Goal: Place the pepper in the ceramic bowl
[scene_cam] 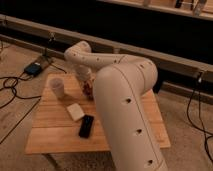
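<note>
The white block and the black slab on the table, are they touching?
Touching. The camera view shows a corner of the cream block meeting a corner of the black slab. The gripper hangs farther back, above the table, away from both.

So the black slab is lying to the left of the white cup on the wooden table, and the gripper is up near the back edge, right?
Not quite. In the camera view the black slab lies right of the white cup and nearer the front; the rest stands: the gripper is near the wooden table's back edge.
</note>
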